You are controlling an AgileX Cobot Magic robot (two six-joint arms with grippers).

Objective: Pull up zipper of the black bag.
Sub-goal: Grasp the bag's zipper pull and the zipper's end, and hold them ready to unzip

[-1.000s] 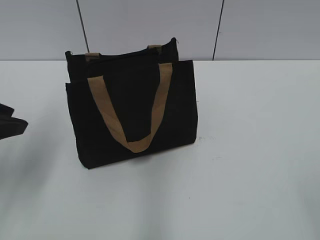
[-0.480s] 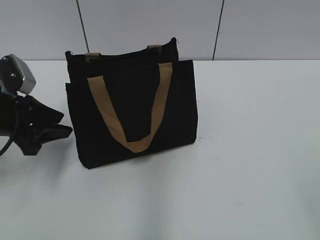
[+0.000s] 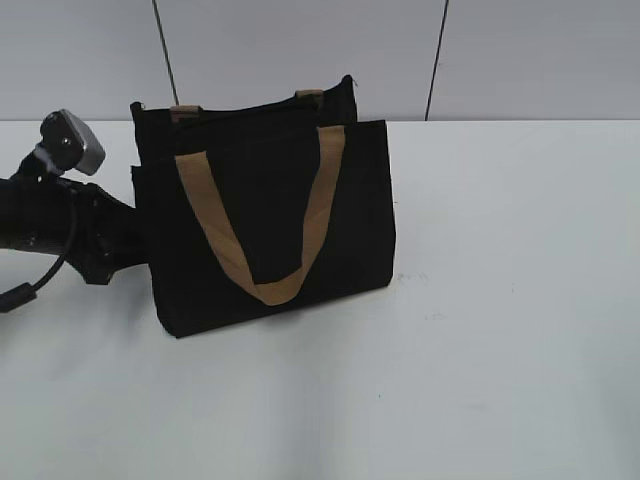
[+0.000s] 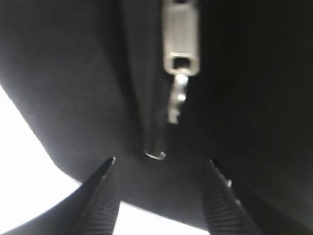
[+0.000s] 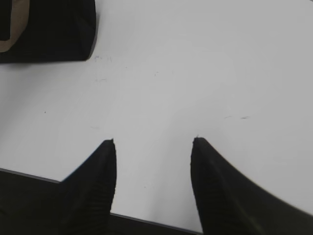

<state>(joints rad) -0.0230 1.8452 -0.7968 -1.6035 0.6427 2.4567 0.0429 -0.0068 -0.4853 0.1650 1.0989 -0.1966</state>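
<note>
Currently the black bag stands upright toward the table's far edge, left of centre, tan handle hanging down its front. Left gripper is at the bag's left end, jaws apart, nothing between them; the zipper pull sits just ahead (silvery tab, blurred). Right gripper hovers over bare tabletop, jaws apart, well clear of the bag's corner.

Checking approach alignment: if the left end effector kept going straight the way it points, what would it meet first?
Probably the black bag fabric at the zipper end; the open left end effector frames it, with the silvery pull just beyond. Depth is unclear.
</note>
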